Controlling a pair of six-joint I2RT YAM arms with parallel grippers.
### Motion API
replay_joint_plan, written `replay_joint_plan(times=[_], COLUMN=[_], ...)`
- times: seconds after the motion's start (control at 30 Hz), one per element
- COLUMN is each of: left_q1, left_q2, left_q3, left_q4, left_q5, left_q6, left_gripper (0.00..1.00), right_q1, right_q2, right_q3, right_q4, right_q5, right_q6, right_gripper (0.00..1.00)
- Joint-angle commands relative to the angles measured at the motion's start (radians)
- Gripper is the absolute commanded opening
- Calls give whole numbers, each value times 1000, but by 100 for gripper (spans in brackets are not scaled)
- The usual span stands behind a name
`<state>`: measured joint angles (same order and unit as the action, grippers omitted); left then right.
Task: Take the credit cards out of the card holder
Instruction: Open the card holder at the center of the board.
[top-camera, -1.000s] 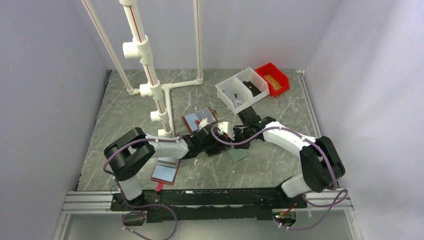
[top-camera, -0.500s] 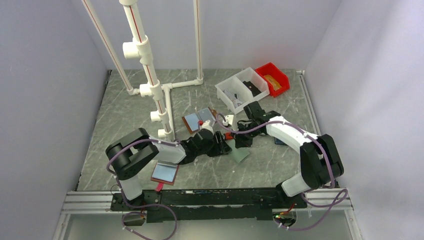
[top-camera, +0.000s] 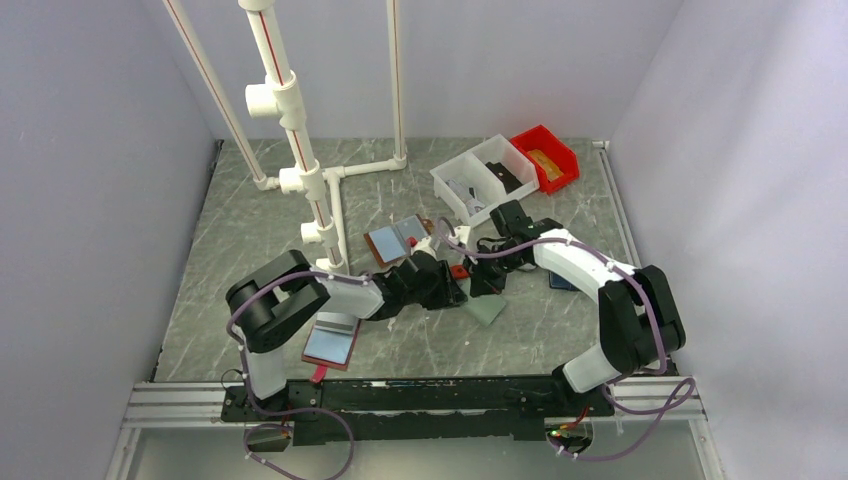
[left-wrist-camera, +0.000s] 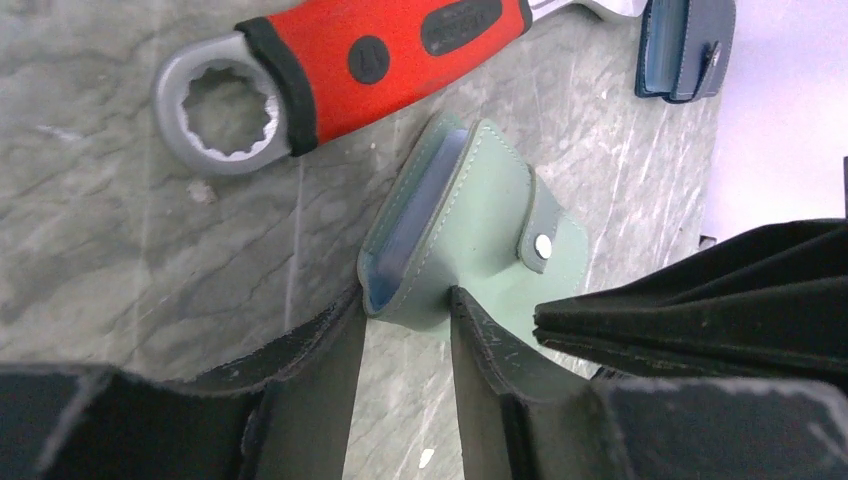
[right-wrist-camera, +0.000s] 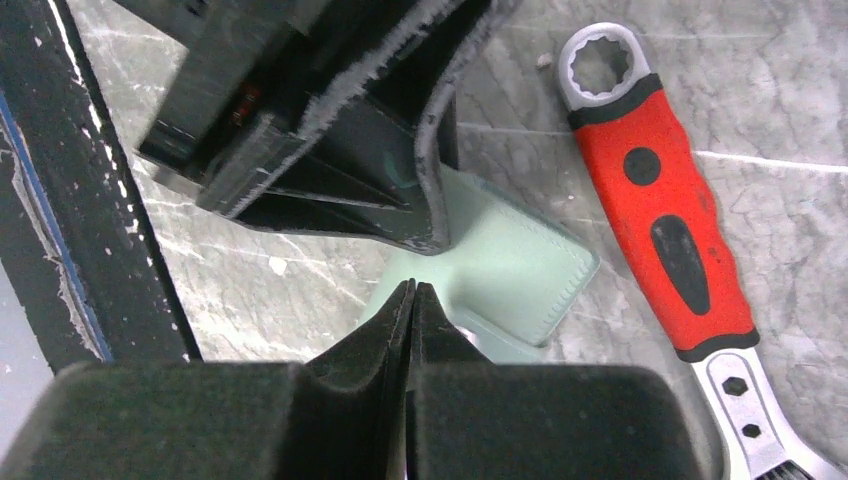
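Observation:
The mint-green card holder (top-camera: 486, 310) lies folded on the marble table between the two arms. In the left wrist view the card holder (left-wrist-camera: 480, 210) has its near corner between my left gripper's (left-wrist-camera: 405, 300) fingertips, which are closing on it. A blue inner edge shows at its open side. The credit cards are hidden inside. My right gripper (right-wrist-camera: 413, 287) is shut with nothing in it, its tips at the edge of the card holder (right-wrist-camera: 500, 260). From above, the left gripper (top-camera: 458, 293) and right gripper (top-camera: 484, 277) meet over the holder.
A red-handled wrench (left-wrist-camera: 350, 65) lies just beyond the holder. A brown-edged folder (top-camera: 398, 238) and a maroon-edged folder (top-camera: 330, 345) lie to the left, and a dark blue holder (left-wrist-camera: 685, 50) to the right. White bins (top-camera: 485, 180), a red bin (top-camera: 545, 158) and a pipe frame (top-camera: 300, 170) stand behind.
My left gripper moved right to the holder and narrowed onto its corner. The right gripper closed fully and rose slightly, then settled at the holder.

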<state>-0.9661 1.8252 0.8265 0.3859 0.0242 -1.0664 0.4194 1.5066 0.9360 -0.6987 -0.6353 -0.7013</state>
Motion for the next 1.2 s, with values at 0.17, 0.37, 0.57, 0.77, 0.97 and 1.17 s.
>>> replay_joint_plan(times=[0.17,0.37,0.57,0.77,0.97,1.17], left_q1=[17,19,20,19,20,20], left_q2=[88,60,64,63,57,53], left_q3=[24,2,0,-6,-16,-24], left_q4=[-198,-187,-154,-137,-126,-119], left_q5=[-3,-22,-2,7,6,7], left_q6=[1,19,27,25,18,16], left_gripper=[41,41,41,40,39,39], right_q1=[-37,-47,-17,15,48,75], right_q2=[-17,-26,-68,-61,-35,-1], right_q3=[36,40,-11,-38,-55,-54], right_q4=[66,30,19,42,59,71], right_q5=[5,53,92,184,268,327], right_q6=[90,22,-47,-58,-48,-30], right_gripper=[0,0,34,48,52,47])
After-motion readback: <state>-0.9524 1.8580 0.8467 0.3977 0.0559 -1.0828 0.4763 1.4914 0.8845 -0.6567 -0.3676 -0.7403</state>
